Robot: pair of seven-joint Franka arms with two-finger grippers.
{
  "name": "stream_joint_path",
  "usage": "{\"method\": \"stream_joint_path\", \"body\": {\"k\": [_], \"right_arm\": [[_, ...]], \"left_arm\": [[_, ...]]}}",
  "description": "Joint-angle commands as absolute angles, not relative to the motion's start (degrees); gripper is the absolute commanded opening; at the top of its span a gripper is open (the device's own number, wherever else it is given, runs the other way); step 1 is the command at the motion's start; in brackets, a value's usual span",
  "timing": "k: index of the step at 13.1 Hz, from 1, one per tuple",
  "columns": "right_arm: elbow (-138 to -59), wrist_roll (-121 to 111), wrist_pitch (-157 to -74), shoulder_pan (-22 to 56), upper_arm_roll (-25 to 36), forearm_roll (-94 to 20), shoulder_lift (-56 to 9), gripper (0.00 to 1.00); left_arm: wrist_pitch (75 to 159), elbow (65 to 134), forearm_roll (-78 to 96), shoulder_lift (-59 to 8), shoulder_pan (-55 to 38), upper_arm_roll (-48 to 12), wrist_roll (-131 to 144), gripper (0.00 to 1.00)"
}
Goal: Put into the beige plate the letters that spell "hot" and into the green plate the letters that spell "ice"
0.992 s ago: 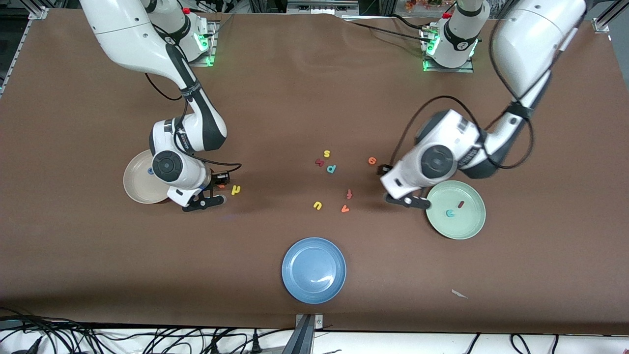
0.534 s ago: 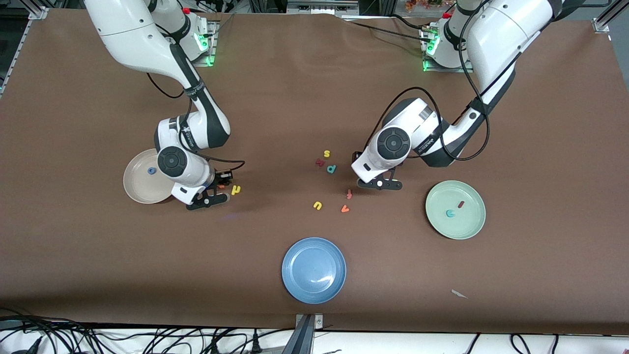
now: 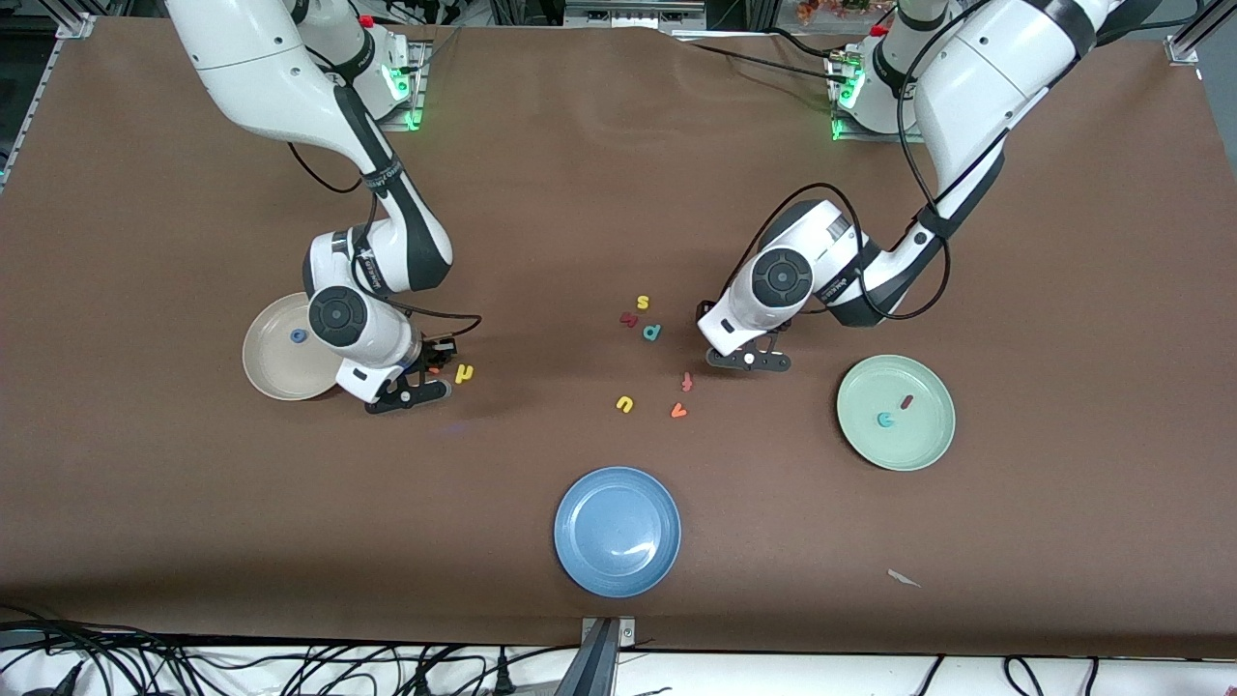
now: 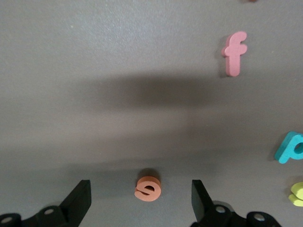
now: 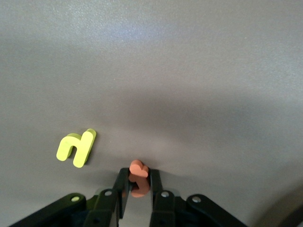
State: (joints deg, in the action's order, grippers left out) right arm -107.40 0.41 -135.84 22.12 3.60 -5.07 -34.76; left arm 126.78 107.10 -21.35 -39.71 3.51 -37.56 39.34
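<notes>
One pincer point(image 5: 138, 201) pinching orange t point(image 5: 138, 178), left pincer point(image 4: 141, 201) wide open

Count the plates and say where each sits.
3. The beige plate lies toward the right arm's end, the green plate toward the left arm's end, the blue plate nearest the front camera.

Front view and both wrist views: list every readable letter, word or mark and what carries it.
"s": yellow foam s
"u": yellow foam u
"h": yellow foam h
"p": teal foam p
"f": pink foam f
"v": orange foam v
"e": orange foam e
"c": teal foam c, in pale green round plate
Unreadable: orange foam piece in the right claw; print on the white arms.
</notes>
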Motion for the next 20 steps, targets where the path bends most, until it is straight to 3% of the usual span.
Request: {"method": "stream_joint_path", "body": {"k": [1, 2, 5, 7, 8, 9, 11, 15, 20], "right_arm": [[-108.37, 0.26, -137.29, 22.32, 3.52, -5.19, -35.33, 0.08], [-108.37, 0.61, -137.2, 22.32, 3.52, -5.27, -35.33, 0.05], [-108.28, 1.66, -136.15, 22.06, 4.13, -5.54, -34.37, 0.04], [-106.8, 2.37, -130.03, 22.06, 7.19, -5.62, -31.74, 0.04], [-105.74, 2.37, -125.99, 22.06, 8.77, -5.62, -30.42, 0.04], [-105.12, 2.11, -122.29, 22.06, 10.62, -5.62, -28.84, 0.04], [-104.59, 2.28, -117.79, 21.97, 13.96, -5.62, -26.65, 0.04], [-106.42, -1.83, -115.4, 21.8, 20.55, -5.27, -26.36, 0.04], [-108.63, -3.43, -116.63, 20.3, 20.57, -6.15, -28.73, 0.08]], "left_arm": [[130.51, 110.03, -23.73, -39.64, 4.3, -38.06, 40.61, 0.91], [131.21, 110.39, -23.73, -39.73, 4.13, -38.06, 40.61, 0.9], [131.57, 111.09, -23.73, -39.73, 4.13, -38.06, 40.52, 0.68], [133.58, 112.41, -26.35, -39.81, 4.22, -37.88, 40.6, 0.67], [134.29, 112.76, -26.8, -40.16, 4.39, -37.62, 40.61, 0.57], [134.3, 112.76, -26.81, -40.17, 4.57, -37.62, 40.61, 0.39], [133.77, 112.42, -26.81, -39.99, 4.48, -37.7, 40.43, 0.3], [133.68, 112.59, -26.72, -39.99, 4.22, -37.71, 40.61, 0.29], [133.59, 112.5, -26.72, -39.9, 4.31, -37.71, 40.61, 0.22]]}}
